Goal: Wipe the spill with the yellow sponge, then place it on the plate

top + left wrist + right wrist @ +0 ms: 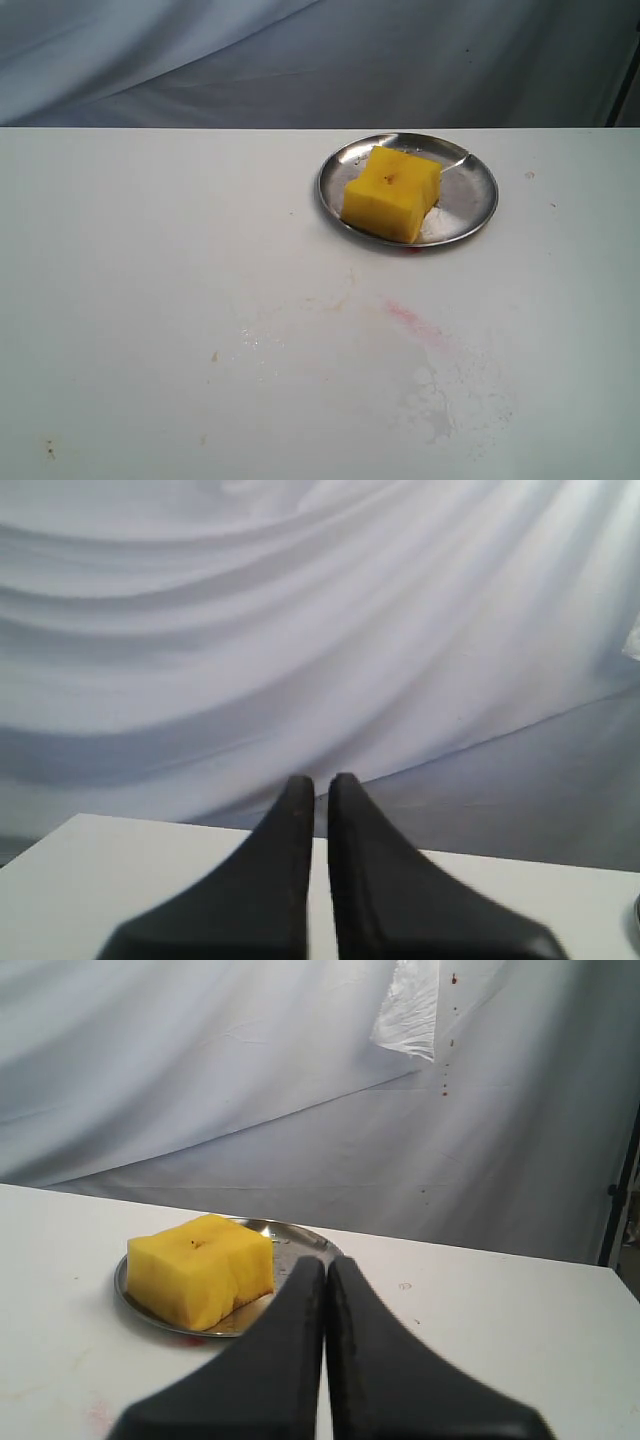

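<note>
The yellow sponge (391,193) sits on the plate (470,195), a bit toward one side of it, with one corner close to the rim. It lies out past the tips of the right gripper (325,1265), well away from them. Those two black fingers are pressed tight together and hold nothing. The left gripper (320,785) has its fingers almost together too, with only a thin slit between them, and nothing is in there. No sponge shows in front of the left fingers, only table (120,250) and cloth. The sponge looks soft, squishy and light (a wet one would be heavier and might drip). I think the best way to hold it is by two flat sides across from each other, about halfway up, with a gentle squeeze so it does not squash flat. The fingers would have to open wider than the block first. The plate is thin and shiny and may slide if bumped. A faint pink smear of the spill (410,322) shows on the table, far from both pairs of fingers.
</note>
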Tool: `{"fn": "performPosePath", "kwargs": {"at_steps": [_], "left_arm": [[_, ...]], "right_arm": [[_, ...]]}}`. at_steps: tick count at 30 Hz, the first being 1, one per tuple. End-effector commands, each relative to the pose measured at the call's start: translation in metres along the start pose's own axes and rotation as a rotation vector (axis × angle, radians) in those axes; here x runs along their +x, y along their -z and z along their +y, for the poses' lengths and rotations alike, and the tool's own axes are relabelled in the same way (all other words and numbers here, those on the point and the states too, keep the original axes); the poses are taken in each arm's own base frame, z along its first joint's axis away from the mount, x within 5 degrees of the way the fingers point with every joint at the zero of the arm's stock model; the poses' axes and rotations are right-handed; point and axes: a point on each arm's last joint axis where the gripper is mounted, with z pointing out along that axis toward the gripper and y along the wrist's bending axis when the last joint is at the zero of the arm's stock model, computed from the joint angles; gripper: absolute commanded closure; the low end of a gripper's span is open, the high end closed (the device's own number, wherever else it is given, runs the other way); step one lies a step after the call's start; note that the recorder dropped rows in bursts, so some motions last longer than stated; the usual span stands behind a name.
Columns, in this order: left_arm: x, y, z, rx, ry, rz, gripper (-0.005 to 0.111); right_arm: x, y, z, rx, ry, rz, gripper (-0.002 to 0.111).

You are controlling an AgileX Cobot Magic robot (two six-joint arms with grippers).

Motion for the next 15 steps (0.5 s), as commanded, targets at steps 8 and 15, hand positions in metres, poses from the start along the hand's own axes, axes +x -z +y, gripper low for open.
{"fn": "performPosePath", "kwargs": {"at_steps": [8, 15], "left_arm": [[0.070, -0.001, 0.007, -0.047, 0.124, 0.043, 0.104], [0.075, -0.003, 0.009, -0.064, 0.106, -0.036, 0.104]], "right_arm": [[0.001, 0.000, -0.001, 0.010, 0.006, -0.005, 0.108], [0.001, 0.000, -0.001, 0.010, 0.006, -0.005, 0.108]]}}
